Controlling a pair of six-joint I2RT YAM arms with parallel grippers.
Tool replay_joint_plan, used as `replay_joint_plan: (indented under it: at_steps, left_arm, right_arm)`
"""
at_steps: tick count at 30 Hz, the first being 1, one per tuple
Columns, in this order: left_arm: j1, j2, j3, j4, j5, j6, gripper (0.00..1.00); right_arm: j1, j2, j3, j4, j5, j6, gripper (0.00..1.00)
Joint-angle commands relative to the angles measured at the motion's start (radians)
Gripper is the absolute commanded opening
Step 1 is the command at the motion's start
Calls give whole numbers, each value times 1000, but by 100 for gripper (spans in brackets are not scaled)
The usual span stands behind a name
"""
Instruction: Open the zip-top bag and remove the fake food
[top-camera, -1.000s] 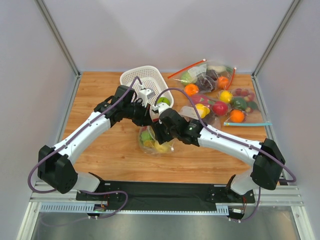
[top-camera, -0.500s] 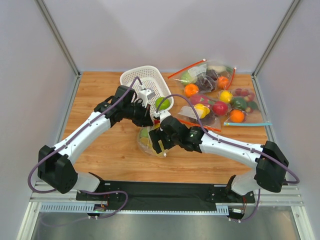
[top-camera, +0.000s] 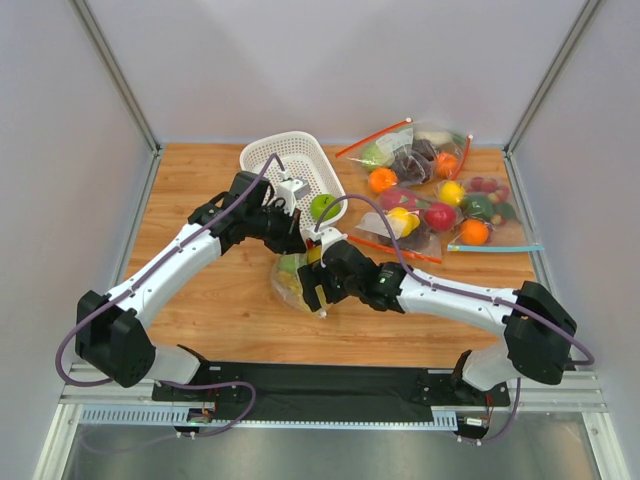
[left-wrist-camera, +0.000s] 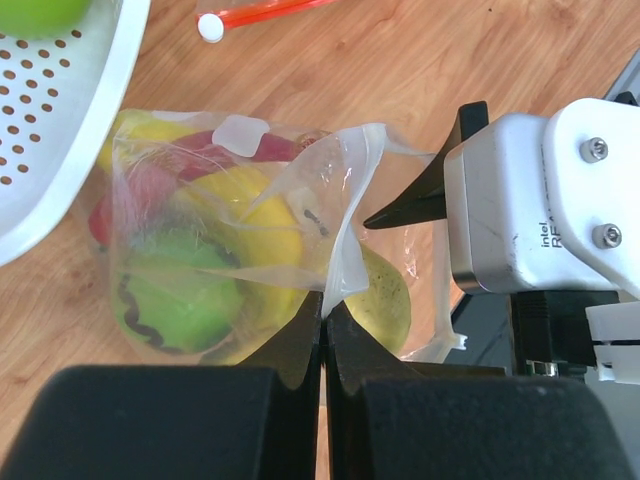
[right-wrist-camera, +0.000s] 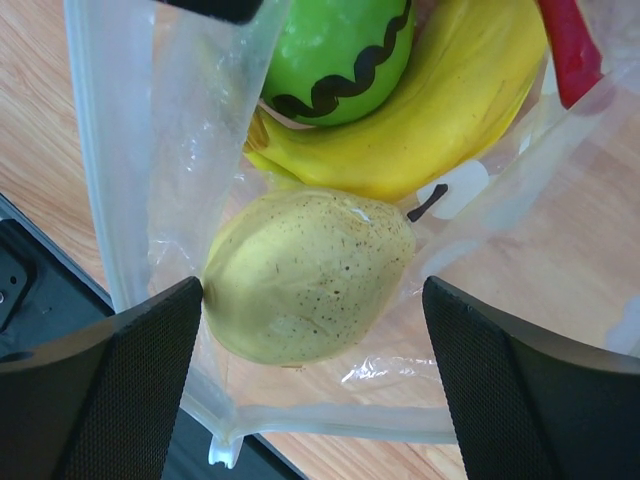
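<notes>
The dotted zip-top bag (top-camera: 293, 283) lies open on the wooden table in front of the white basket (top-camera: 262, 150). My left gripper (top-camera: 292, 240) is shut on the bag's upper rim (left-wrist-camera: 345, 270) and holds the mouth up. Inside the bag are a green toy watermelon, a yellow banana (left-wrist-camera: 260, 225), a red chili (left-wrist-camera: 195, 160) and a yellowish round fruit (right-wrist-camera: 305, 290). My right gripper (right-wrist-camera: 312, 295) is open at the bag's mouth, its fingers (right-wrist-camera: 150, 385) on either side of the yellowish fruit. A green apple (top-camera: 323, 207) lies in the basket.
Several undotted bags of other fruit (top-camera: 430, 190) with red and blue zip strips lie at the back right. An orange zip strip (left-wrist-camera: 270, 12) ends close to the basket. The black mounting bar (top-camera: 330, 380) runs along the near edge.
My right gripper has moved from beside the basket toward the near edge, down to the bag's mouth. The green apple stays in the basket. The left gripper still holds the bag rim.
</notes>
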Motion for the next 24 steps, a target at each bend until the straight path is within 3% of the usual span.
replay_joint_plan:
  at_steps: [1, 10, 18, 24]
  left_arm:
    - [7, -10, 2, 33, 24, -3, 0]
    - [7, -12, 2, 35, 23, 1, 0]
    - [7, -4, 2, 35, 29, 0, 0]
    - [7, -1, 2, 33, 31, 1, 0]
  right_arm:
    - [11, 15, -25, 105, 5, -16, 93]
    - [55, 84, -62, 243, -9, -83, 94]
    - [146, 52, -88, 306, 117, -164, 94]
    - [157, 53, -103, 388, 129, -184, 94]
